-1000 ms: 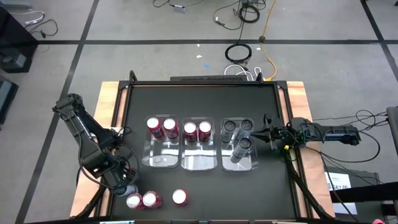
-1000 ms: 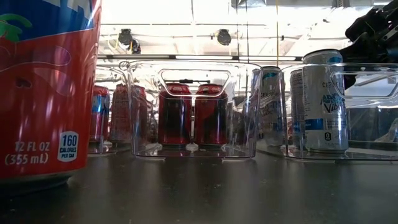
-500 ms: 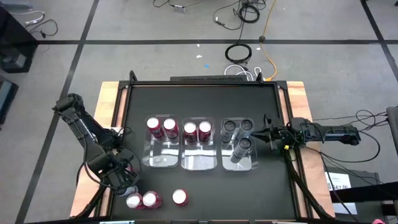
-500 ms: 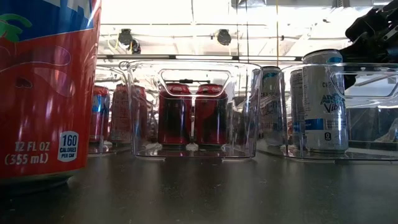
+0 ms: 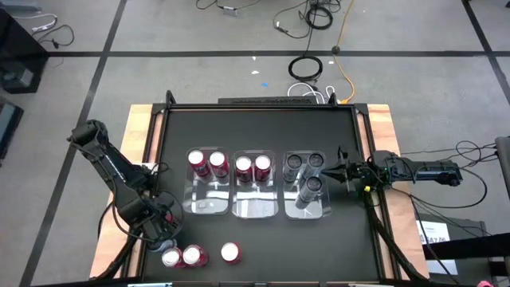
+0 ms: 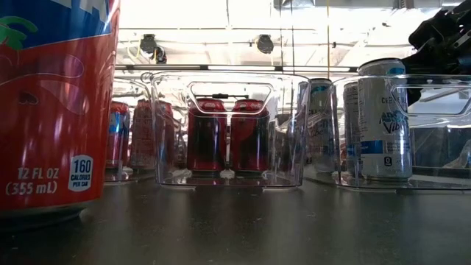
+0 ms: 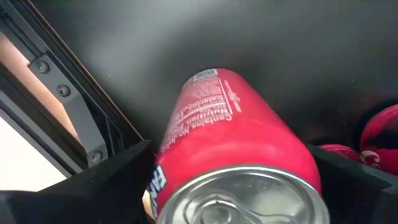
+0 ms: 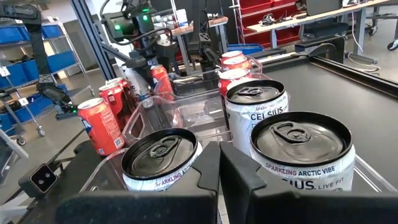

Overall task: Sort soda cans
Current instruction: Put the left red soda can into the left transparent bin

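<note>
Since a second back my left hand (image 5: 163, 241) has slid nearer the loose red cans (image 5: 191, 256) at the worktop's (image 5: 263, 127) front-left corner; its fingers (image 7: 118, 168) stand wide on either side of one red can (image 7: 233, 149), which sits upright between them, and I cannot tell whether they touch it. My right hand (image 5: 344, 170) is unmoved at the right edge, fingers shut and empty, just beside the clear bin (image 5: 307, 209) of three silver cans (image 5: 311, 185); four red cans (image 5: 209, 163) stand in the two other bins.
</note>
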Action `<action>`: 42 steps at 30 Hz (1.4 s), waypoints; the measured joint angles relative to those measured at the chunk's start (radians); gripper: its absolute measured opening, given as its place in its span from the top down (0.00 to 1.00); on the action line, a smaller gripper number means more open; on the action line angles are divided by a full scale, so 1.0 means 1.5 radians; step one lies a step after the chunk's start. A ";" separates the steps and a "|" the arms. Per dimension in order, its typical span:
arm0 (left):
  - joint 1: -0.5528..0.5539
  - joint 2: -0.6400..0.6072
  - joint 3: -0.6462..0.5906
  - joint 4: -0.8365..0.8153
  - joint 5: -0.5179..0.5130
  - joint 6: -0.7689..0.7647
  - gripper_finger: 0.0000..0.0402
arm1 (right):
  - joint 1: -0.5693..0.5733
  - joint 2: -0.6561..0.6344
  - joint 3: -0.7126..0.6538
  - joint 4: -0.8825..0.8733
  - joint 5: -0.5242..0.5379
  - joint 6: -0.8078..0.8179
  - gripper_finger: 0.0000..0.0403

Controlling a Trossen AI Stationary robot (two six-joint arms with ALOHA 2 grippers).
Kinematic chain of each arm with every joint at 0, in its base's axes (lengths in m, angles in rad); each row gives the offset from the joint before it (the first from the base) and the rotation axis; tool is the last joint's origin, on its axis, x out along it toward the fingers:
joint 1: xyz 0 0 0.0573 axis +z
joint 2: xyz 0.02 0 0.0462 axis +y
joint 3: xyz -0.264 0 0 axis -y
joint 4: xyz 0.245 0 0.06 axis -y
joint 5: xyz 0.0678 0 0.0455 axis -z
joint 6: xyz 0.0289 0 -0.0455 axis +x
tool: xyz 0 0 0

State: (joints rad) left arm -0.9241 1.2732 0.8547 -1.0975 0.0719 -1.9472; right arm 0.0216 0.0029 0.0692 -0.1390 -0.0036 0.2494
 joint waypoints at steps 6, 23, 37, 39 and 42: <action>0.000 0.000 0.001 -0.007 -0.002 0.013 0.21 | 0.000 0.000 0.000 0.000 0.000 0.000 0.99; 0.000 0.000 0.122 -0.250 -0.024 0.014 0.22 | 0.000 0.000 0.000 0.000 0.000 0.000 0.99; 0.065 -0.095 0.258 -0.317 -0.245 0.073 0.22 | 0.000 0.000 0.000 0.000 0.000 0.000 0.99; 0.082 -0.108 0.268 -0.318 -0.270 0.103 0.22 | 0.000 0.000 0.000 0.000 0.000 0.000 0.99; 0.114 -0.124 0.276 -0.316 -0.291 0.155 0.22 | 0.000 0.000 0.000 0.000 0.000 0.000 0.99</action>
State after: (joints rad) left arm -0.7530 1.0866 1.2690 -1.5710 -0.3651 -1.7142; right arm 0.0216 0.0030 0.0692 -0.1392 -0.0036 0.2495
